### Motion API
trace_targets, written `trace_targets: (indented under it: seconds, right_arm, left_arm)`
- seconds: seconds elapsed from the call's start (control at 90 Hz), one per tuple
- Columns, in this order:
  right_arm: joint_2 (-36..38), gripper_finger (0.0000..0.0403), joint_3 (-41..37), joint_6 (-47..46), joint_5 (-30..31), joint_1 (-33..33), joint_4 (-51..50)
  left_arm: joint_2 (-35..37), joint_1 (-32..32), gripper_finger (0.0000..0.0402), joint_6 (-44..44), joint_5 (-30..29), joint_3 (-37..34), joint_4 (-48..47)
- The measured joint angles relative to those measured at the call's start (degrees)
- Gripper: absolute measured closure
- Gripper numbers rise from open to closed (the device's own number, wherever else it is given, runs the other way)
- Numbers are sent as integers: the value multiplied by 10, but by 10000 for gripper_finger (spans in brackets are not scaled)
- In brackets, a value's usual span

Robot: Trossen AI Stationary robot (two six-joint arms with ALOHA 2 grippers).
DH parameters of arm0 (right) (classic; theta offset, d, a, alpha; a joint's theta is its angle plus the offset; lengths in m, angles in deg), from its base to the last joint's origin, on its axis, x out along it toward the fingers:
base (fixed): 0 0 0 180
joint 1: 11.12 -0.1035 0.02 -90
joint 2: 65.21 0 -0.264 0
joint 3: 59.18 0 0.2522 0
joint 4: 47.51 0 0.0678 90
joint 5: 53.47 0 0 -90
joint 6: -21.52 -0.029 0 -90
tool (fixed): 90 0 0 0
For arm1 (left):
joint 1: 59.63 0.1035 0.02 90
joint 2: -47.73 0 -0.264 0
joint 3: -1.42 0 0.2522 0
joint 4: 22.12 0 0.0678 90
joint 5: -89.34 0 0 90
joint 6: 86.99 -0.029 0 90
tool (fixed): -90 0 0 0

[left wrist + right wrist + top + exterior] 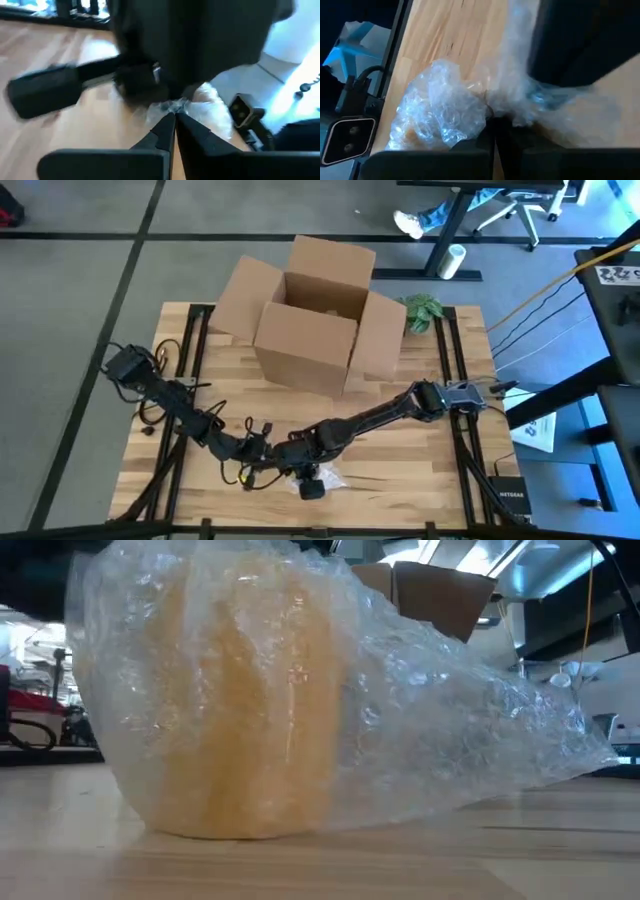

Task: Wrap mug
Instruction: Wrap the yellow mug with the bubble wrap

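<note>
A yellow-orange mug stands on the wooden table, swathed in clear bubble wrap. A loose tail of the wrap trails along the table beside it. Seen from above, the bundle lies near the table's front edge, mostly hidden under both arms. My left gripper and my right gripper meet there, each shut on the wrap. From above, the left gripper comes from the left and the right gripper from the right. My left gripper pinches a gathered bunch of bubble wrap between its two fingertips, at the edge of the bundle. The right arm's body stands just beyond and hides what lies behind. My right gripper pinches crumpled bubble wrap between its two fingers, where the wrap gathers beside the bundle. The wrap puffs out slack on one side, and a stretch of it runs away over the table. The other arm's dark body covers part of it.
An open cardboard box stands at the table's far middle, with a green plant sprig to its right. Cables lie by the left arm. A small dark camera sits at the front edge by the bundle.
</note>
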Motion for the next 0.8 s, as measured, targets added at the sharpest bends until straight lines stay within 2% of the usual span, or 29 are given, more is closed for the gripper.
trace_targets:
  seconds: [0.289, 0.578, 0.8]
  right_arm:
    - [3, 403, 10, -22, 1, 0, -27]
    - [4, 403, 143, -79, 37, 0, -194]
    - [23, 403, 137, -74, 107, -4, -131]
  left_arm:
    - [-19, 5, 402, 4, 9, 22, -21]
    - [-26, 7, 402, 14, 11, 24, -23]
    - [-26, 9, 402, 17, 11, 24, -23]
